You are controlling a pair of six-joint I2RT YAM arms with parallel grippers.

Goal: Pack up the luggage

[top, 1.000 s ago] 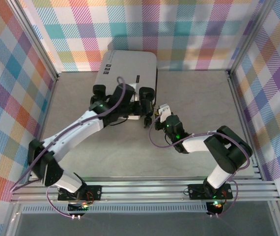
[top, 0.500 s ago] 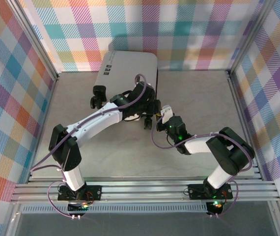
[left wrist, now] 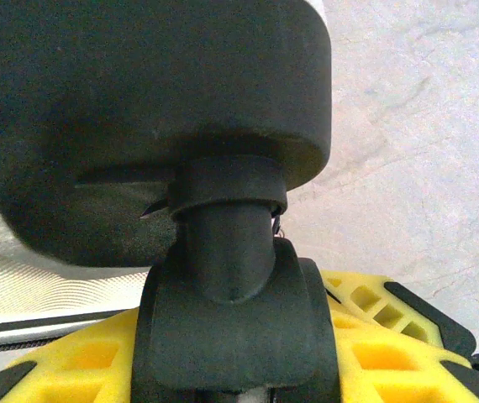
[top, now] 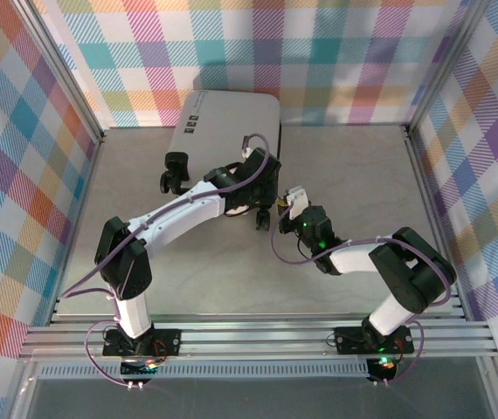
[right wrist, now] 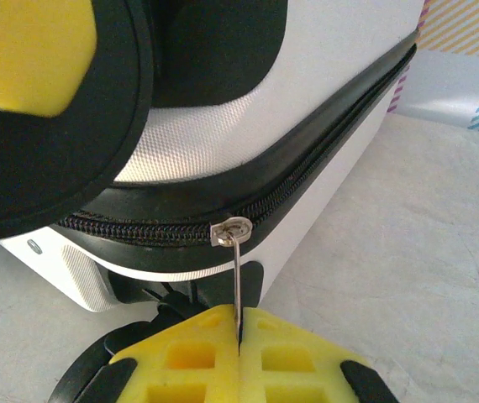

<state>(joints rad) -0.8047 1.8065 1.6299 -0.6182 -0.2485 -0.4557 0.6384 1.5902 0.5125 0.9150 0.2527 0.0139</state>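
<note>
Finds the luggage [top: 231, 122] closed and lying flat on the table [top: 363, 175], at the far side, left of centre, close to the checked back wall [top: 336, 52]. Notes the near left wheel [top: 174, 170] standing free at its corner of the white shell. Records the left arm [top: 179, 209] reaching from its base at the near left, across the table, to the near right corner of the case. Places the left gripper [left wrist: 239, 378] at the near right wheel [left wrist: 239, 319], with yellow pads [left wrist: 80, 361] tight against both sides of it and the black wheel housing [left wrist: 139, 101] directly above; reads the jaws as clamped on that wheel. Finds the right gripper [right wrist: 239, 344] just right of the same corner, its pads pressed together on the thin metal zipper pull [right wrist: 237, 281]. Traces the pull straight up to its slider [right wrist: 229, 228] on the black zipper [right wrist: 323, 159] running along the shell. Notes a yellow finger rimmed in black [right wrist: 38, 75] close in the upper left of the right wrist view, in front of the shell. Records the right arm [top: 389, 271] folded back from that corner to its base at the near right.
</note>
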